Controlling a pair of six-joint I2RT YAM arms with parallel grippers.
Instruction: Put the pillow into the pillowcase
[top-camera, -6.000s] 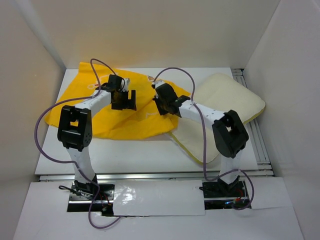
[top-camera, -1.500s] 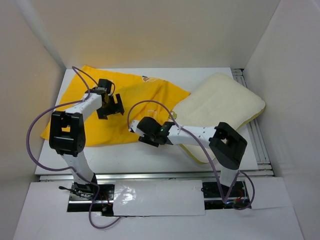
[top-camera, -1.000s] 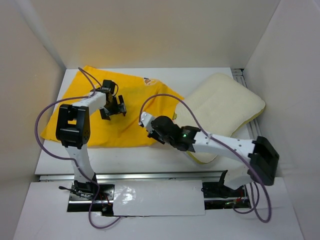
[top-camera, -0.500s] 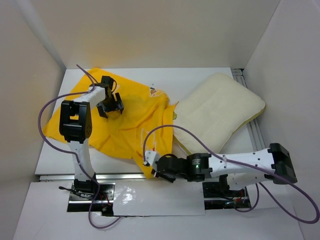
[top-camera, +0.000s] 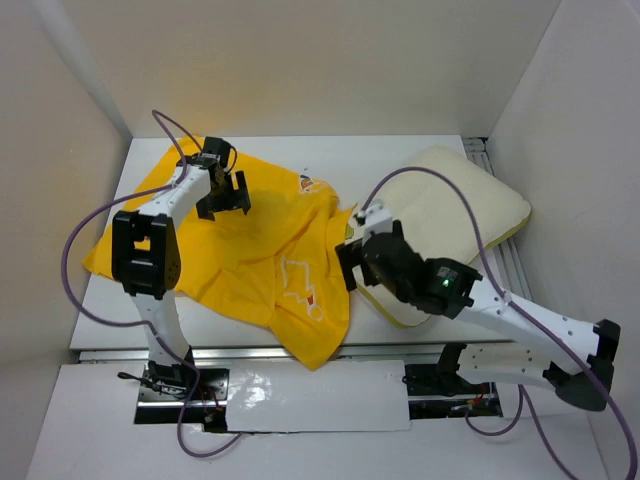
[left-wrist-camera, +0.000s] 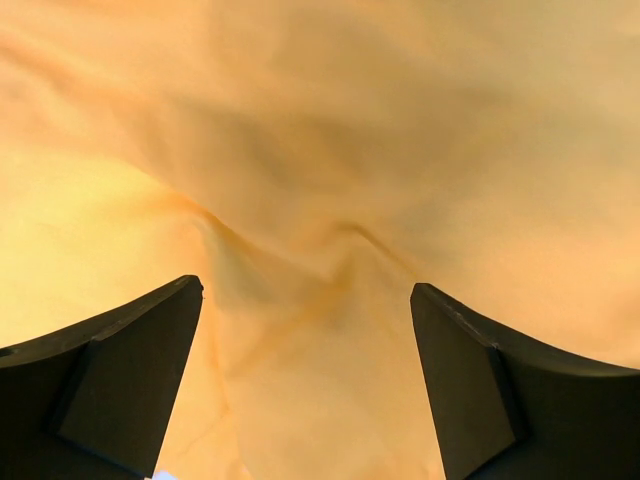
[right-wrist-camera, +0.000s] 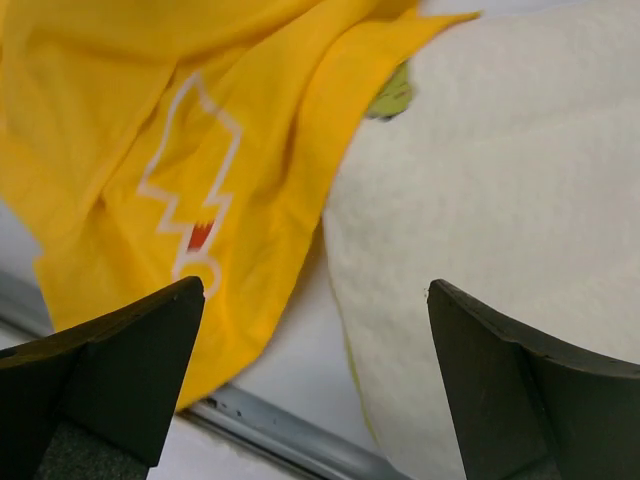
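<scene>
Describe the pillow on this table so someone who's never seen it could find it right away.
Start at the white table and look to its right half. The pillow lies there at a slant, next to the yellow pillowcase. It alone is cream-white and padded.

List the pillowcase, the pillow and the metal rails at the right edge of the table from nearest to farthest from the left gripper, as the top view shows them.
From the left gripper:
1. pillowcase, directly under it, on the left.
2. pillow, on the right half.
3. metal rails, at the right edge, beyond the pillow.
</scene>
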